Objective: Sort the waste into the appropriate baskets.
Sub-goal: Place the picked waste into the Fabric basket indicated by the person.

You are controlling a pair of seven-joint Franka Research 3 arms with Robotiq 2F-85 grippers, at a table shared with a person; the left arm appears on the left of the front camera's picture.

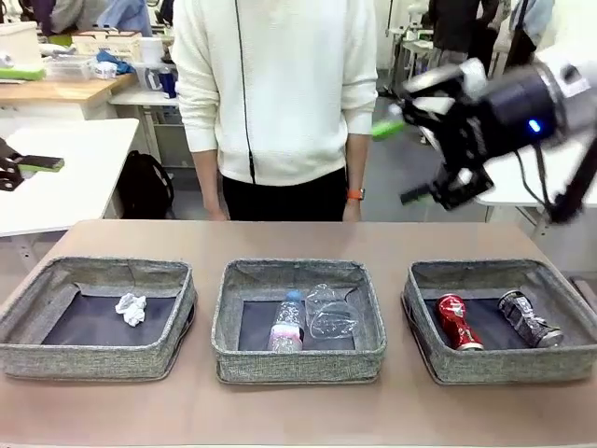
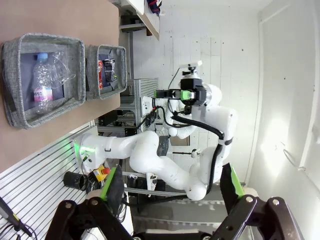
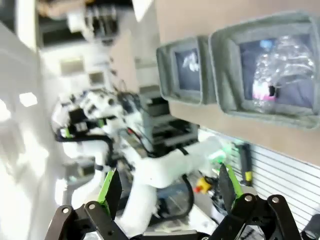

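Three grey woven baskets stand in a row. A crumpled white paper ball [image 1: 131, 308] lies in the left basket [image 1: 93, 361]. In the middle basket [image 1: 298, 367] are a clear plastic bottle [image 1: 287, 323] and a crushed clear container [image 1: 330, 313]. A crushed red can [image 1: 459, 322] and a dark can [image 1: 528, 318] lie in the right basket [image 1: 504, 367]. My right gripper [image 1: 403, 161] hangs open, high above the table's right side, with nothing in it. My left gripper [image 1: 33, 168] is at the far left edge, raised off the table. In the wrist views both the left gripper [image 2: 170, 192] and the right gripper [image 3: 170, 192] show spread, bare fingers.
A person in a white sweater [image 1: 275, 84] stands at the far side of the table, arms down. The brown tabletop [image 1: 298, 238] shows bare behind the baskets. White tables and shelves stand farther back.
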